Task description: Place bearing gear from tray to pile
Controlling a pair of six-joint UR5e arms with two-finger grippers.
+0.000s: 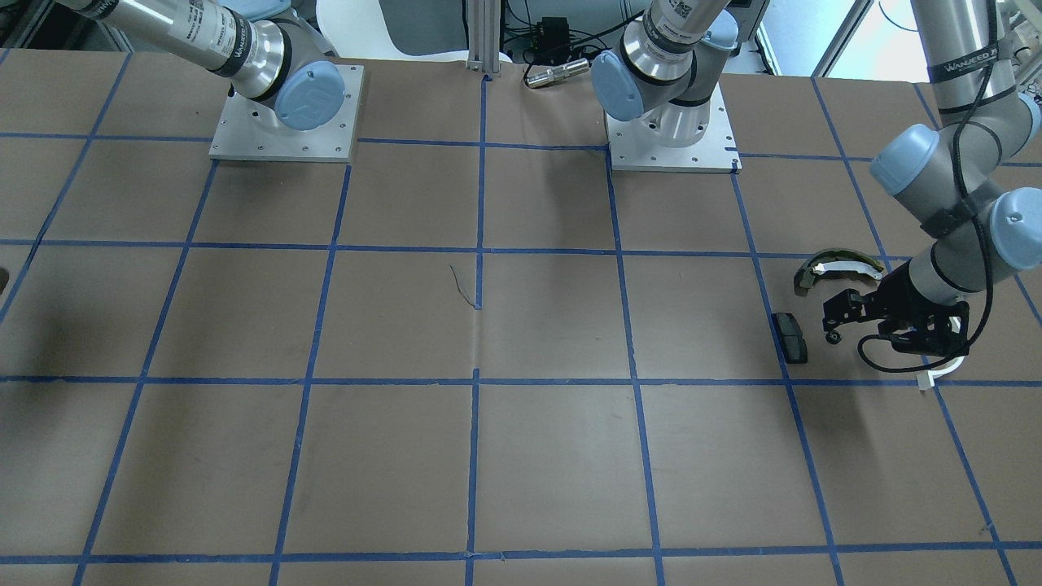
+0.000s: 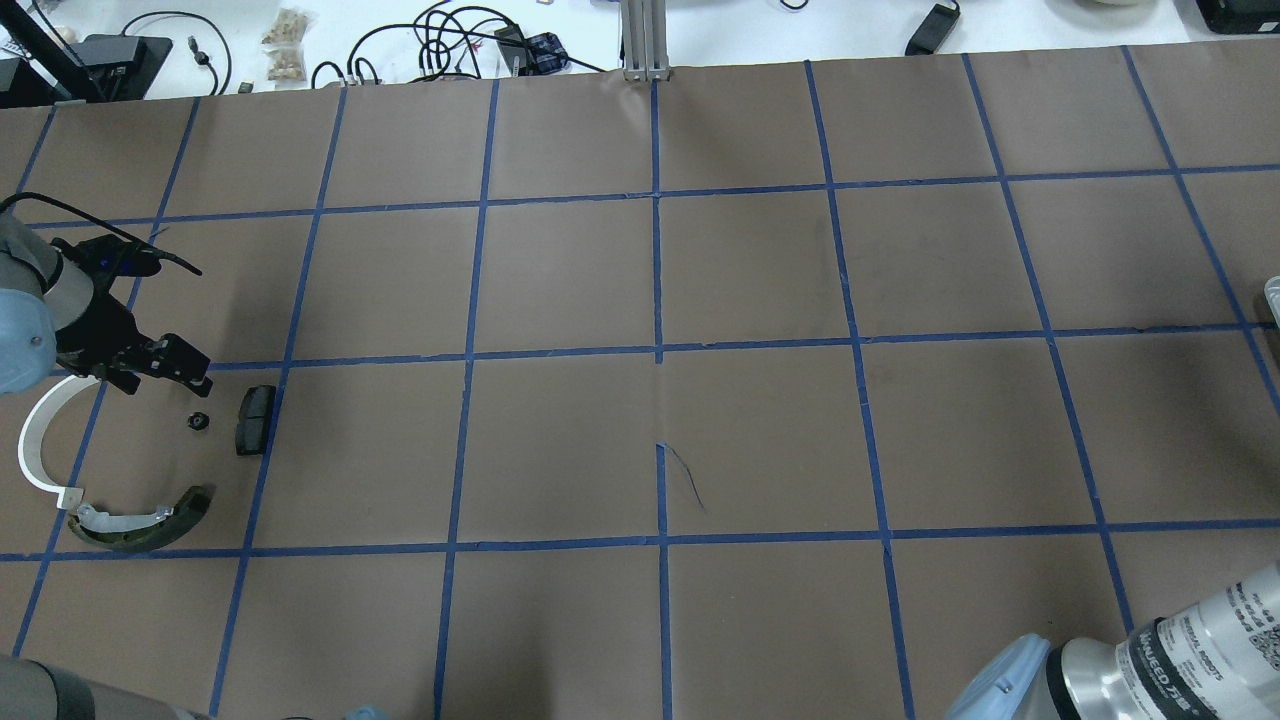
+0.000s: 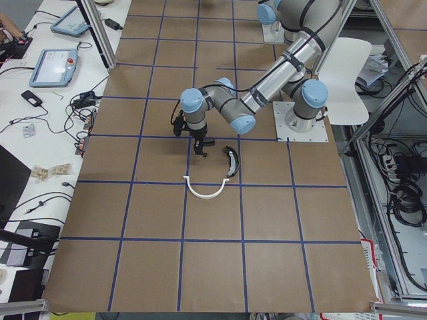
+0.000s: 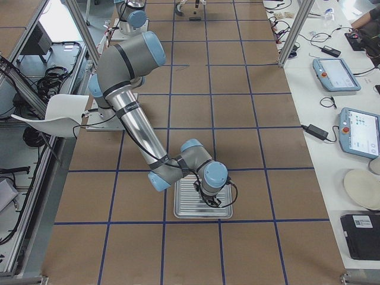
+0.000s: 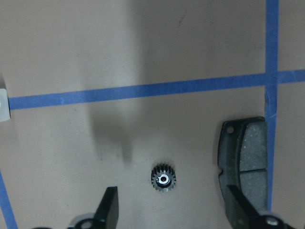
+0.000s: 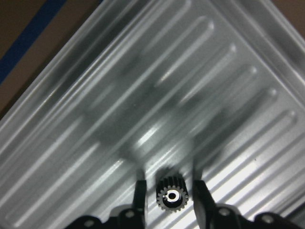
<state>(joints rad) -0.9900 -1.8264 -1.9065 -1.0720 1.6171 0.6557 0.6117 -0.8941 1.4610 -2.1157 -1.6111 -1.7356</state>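
The pile lies at the table's left end: a white arc, an olive shoe-shaped piece and a black pad. A small black bearing gear lies on the table among them. It also shows in the left wrist view. My left gripper hangs open just above this gear, beside the pad. My right gripper is over the ribbed metal tray. Its fingers close on a second bearing gear.
The tray sits at the table's right end, with the right gripper over it. Blue tape lines grid the brown table. Both arm bases stand at the robot's edge. Cables and tablets lie on the side bench.
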